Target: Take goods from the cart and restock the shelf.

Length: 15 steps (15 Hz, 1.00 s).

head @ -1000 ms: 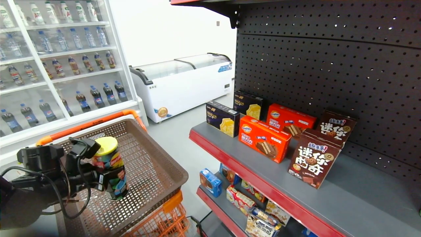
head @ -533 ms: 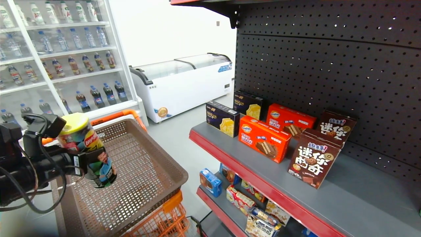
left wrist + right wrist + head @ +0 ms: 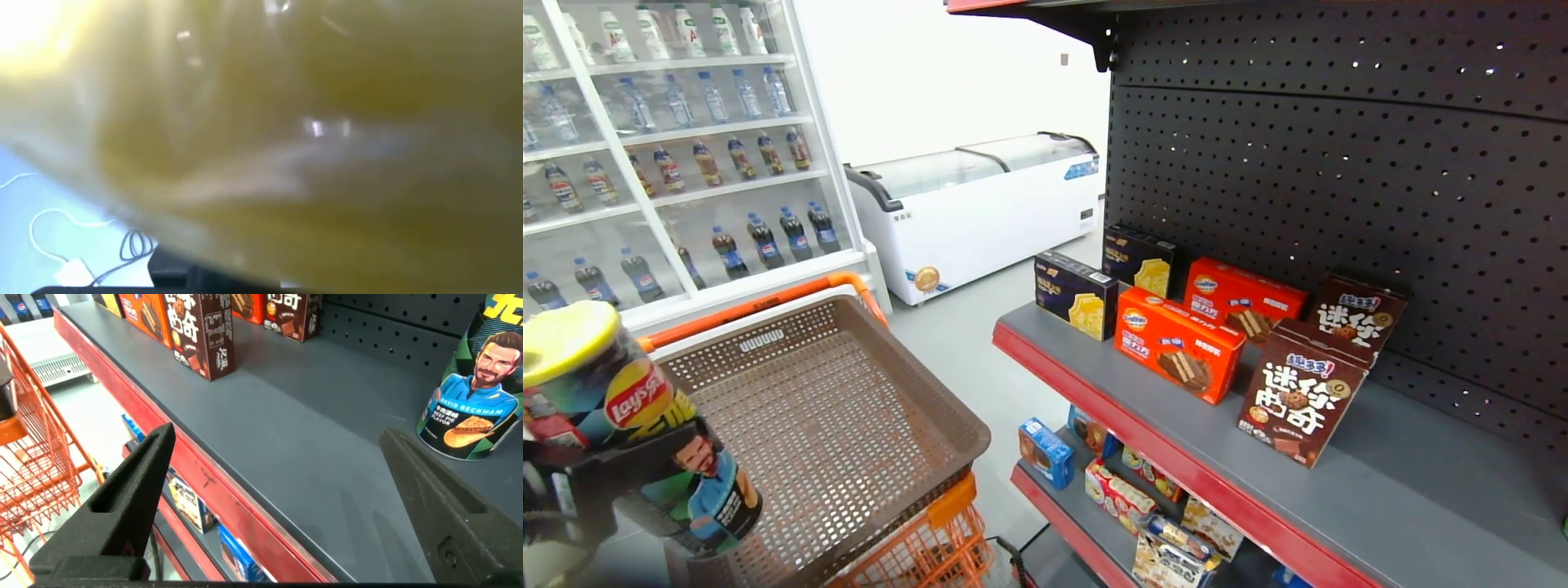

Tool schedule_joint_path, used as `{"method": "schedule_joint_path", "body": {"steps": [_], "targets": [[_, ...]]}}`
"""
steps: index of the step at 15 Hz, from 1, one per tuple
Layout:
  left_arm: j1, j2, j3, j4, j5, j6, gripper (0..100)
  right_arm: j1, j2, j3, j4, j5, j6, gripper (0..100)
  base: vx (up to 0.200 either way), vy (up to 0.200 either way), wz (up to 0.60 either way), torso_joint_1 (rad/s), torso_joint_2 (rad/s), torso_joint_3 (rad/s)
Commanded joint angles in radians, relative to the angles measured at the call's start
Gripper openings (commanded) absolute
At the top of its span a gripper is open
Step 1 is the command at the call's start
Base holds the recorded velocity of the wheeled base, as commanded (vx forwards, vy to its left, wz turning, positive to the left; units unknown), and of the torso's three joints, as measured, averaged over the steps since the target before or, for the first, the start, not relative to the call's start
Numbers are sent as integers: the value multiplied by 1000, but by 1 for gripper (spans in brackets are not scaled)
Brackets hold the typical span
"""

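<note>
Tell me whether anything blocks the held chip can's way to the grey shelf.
Nothing visible does: open aisle lies between the chip can and the shelf. Boxes fill its left part; bare shelf lies right of them.

We record a chip canister (image 3: 637, 396) with glossy printed wrap and smooth yellow plastic lid (image 3: 568, 341). The basket (image 3: 849, 408) is matt brown perforated plastic, the cart (image 3: 915, 559) orange-coated wire. The shelf deck (image 3: 1388, 490) is matt grey; its back panel (image 3: 1339, 180) is black perforated metal.

Print seen: red-yellow logo on chip can (image 3: 645, 408), big white characters on brown boxes (image 3: 1298, 400), logos on orange boxes (image 3: 1180, 343).
</note>
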Motion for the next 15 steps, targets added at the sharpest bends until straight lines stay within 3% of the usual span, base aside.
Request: {"method": "schedule_joint_path", "body": {"steps": [1,4,7,13,15], "targets": [[-8,-191,80,10,0,-5,0,0,1,0,0,0,0,100,0,0,0,0,0,0],[-23,-320,164,9,-4,1,0,0,1,0,0,0,0,100,0,0,0,0,0,0],[-115,-509,273,4,-4,1,0,0,1,0,0,0,0,100,0,0,0,0,0,0],[-112,-664,279,59,37,-8,0,0,1,0,0,3,-2,100,0,0,0,0,0,0],[-114,-670,281,67,37,-8,0,0,1,0,0,3,-2,100,0,0,-600,0,7,7]]}}
